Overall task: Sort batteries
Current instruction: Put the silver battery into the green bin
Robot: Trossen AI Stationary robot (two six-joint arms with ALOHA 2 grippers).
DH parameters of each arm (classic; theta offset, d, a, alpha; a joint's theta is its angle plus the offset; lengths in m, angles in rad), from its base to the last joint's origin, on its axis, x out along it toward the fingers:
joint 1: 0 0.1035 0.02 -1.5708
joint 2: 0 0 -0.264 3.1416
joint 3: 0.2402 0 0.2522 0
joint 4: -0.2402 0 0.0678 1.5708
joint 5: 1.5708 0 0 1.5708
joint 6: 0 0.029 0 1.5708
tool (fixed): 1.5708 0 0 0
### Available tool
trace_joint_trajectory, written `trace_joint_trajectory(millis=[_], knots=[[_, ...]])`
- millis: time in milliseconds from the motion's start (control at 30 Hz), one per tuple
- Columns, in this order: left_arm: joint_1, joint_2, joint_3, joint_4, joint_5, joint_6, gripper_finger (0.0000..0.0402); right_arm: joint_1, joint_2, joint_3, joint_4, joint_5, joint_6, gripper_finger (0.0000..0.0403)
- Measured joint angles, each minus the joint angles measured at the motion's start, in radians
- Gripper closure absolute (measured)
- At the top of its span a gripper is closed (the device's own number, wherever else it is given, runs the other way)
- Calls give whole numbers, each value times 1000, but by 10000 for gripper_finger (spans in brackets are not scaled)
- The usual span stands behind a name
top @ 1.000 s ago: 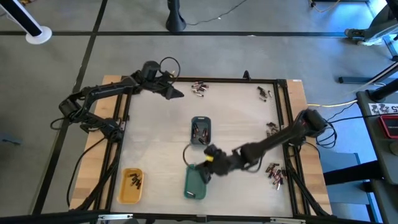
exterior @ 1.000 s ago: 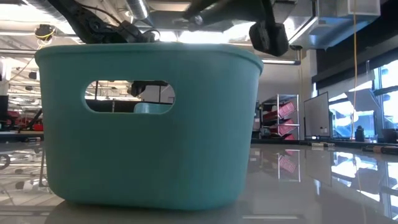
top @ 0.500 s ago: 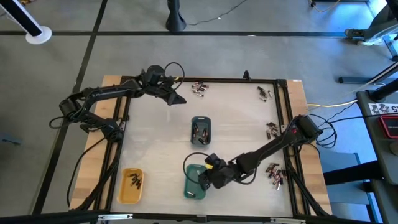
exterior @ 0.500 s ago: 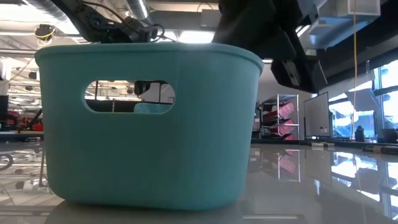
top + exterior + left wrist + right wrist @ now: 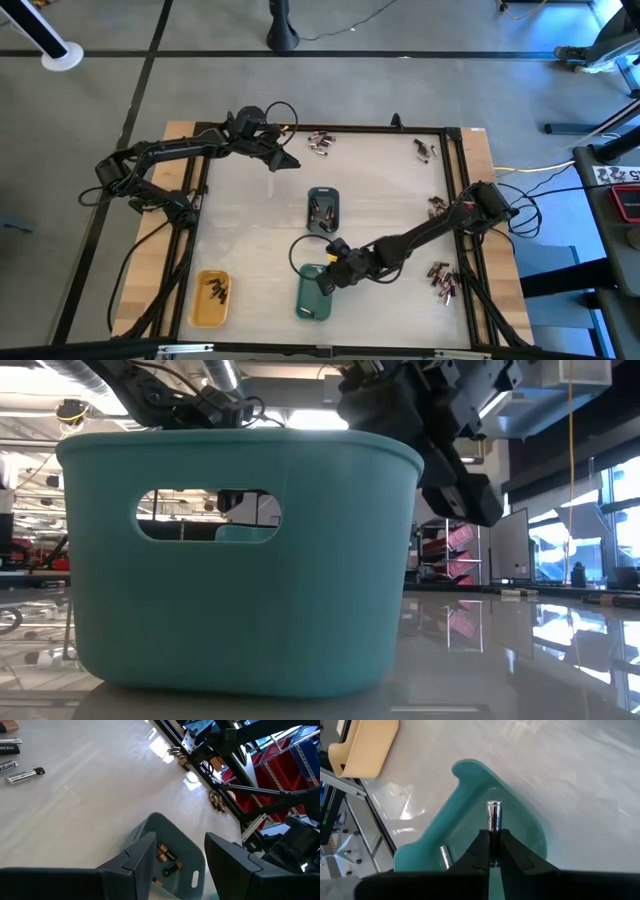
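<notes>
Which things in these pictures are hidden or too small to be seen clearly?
- Low view: the green tray fills the picture and hides its own contents and most of the table.
- High view: the batteries are too small to tell their type.
- Right wrist view: the right gripper hides the lower end of the held battery.
- Left wrist view: the left gripper covers part of the grey-blue tray.

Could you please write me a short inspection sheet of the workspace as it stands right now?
Surface: pale table in a dark frame.
Job's things: loose batteries near the far edge and right side; green tray, grey-blue tray and yellow tray each hold some.
Clutter: nothing seen.
Grippers: right gripper shut on a silvery battery above the green tray; left gripper open, empty, near the far edge.
Cables: looped on both arms.
Surroundings: grey floor, workshop shelving.
</notes>
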Motion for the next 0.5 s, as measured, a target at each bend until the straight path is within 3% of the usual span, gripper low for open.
trace_joint_trajectory(millis=[167,500], knots=[[0,0,0,0,0,5,243,2,0,0,4,-29,-24,378],[1,0,0,0,0,25,243,3,0,0,2,-41,-24,303]])
